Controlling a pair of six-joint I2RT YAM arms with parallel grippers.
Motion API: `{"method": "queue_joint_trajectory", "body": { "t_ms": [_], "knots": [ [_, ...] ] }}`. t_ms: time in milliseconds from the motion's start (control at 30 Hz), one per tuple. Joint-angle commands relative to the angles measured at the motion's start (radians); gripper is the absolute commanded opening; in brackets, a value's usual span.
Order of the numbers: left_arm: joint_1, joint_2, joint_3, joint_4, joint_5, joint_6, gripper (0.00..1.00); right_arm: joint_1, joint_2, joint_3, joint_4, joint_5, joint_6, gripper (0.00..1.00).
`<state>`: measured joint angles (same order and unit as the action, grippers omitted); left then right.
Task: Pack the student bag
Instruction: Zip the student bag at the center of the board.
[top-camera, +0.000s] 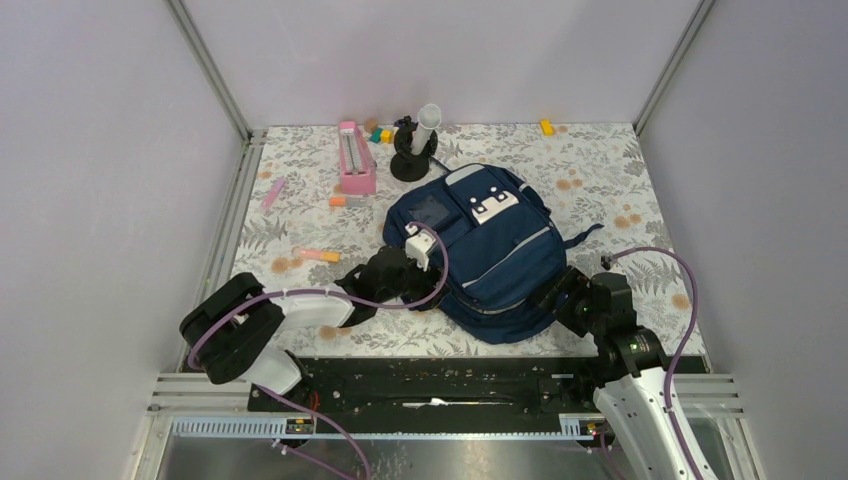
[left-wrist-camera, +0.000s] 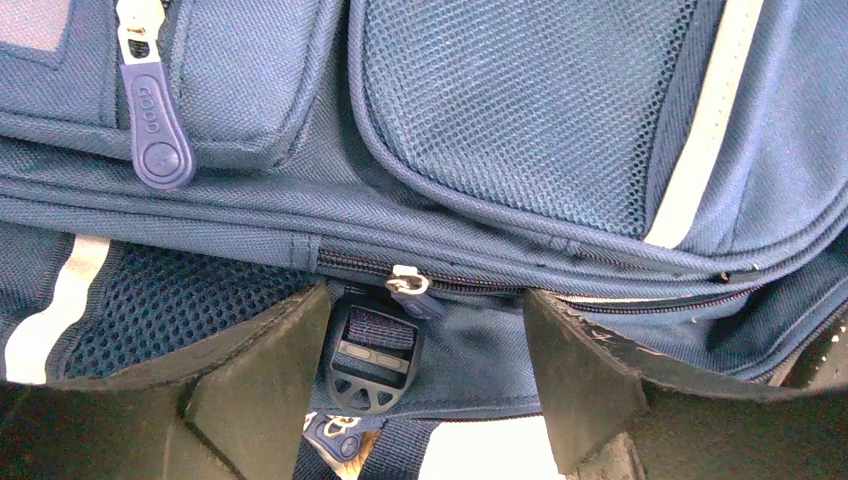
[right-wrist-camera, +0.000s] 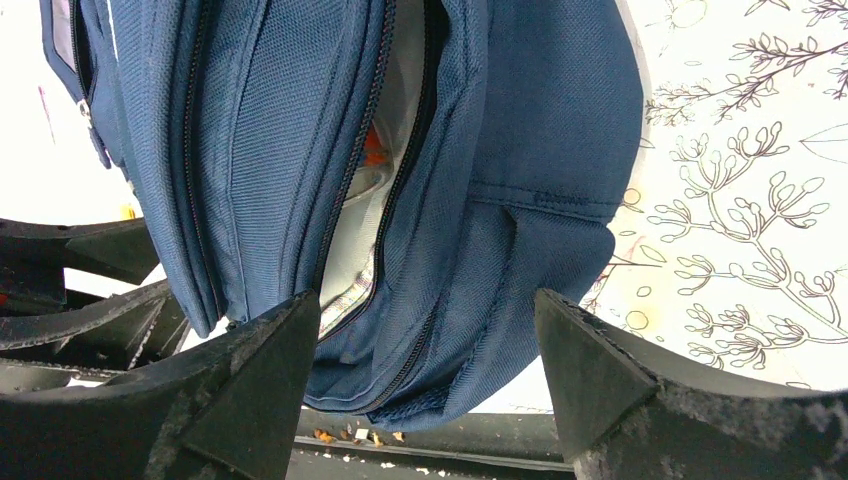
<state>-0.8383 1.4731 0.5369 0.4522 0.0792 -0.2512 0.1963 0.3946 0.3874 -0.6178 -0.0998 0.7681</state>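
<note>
Left gripper (left-wrist-camera: 425, 320) stands wide, a zip pull (left-wrist-camera: 408, 284) between its fingers; right gripper (right-wrist-camera: 428, 300) gapes wide at the backpack's (top-camera: 490, 250) open zipper (right-wrist-camera: 398, 160).

A: What do we count here?
B: One backpack (top-camera: 480, 250). We also count one pink case (top-camera: 355, 158), one black stand (top-camera: 412, 152), two robot arms (top-camera: 250, 335) (top-camera: 625, 345).
A: And small bits?
B: We make three blocks (top-camera: 547, 127), three thin sticks (top-camera: 272, 192).
</note>
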Motion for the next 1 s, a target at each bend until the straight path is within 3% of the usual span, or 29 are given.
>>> {"method": "queue_joint_trajectory", "body": {
  "t_ms": [0,133,267,600,767,967],
  "knots": [
    [0.009,-0.043,-0.019,0.091,0.069,0.054,0.76,0.005,0.001,-0.002,0.028,-0.024,0.009,0.86],
    [0.009,-0.042,-0.023,0.075,0.056,0.088,0.72,0.005,-0.003,0.002,0.027,-0.030,0.009,0.86],
    [0.008,-0.028,-0.002,0.043,0.044,0.121,0.59,0.005,-0.007,0.001,0.026,-0.032,0.011,0.86],
    [0.011,0.016,0.000,0.079,0.025,0.108,0.51,0.005,-0.022,-0.002,0.026,-0.037,0.014,0.86],
    [0.011,0.083,0.053,0.051,0.003,0.086,0.42,0.005,-0.025,-0.001,0.027,-0.040,0.016,0.86],
    [0.010,0.114,0.052,0.130,0.005,0.038,0.43,0.005,-0.029,-0.007,0.026,-0.037,0.016,0.86]
  ]
}}
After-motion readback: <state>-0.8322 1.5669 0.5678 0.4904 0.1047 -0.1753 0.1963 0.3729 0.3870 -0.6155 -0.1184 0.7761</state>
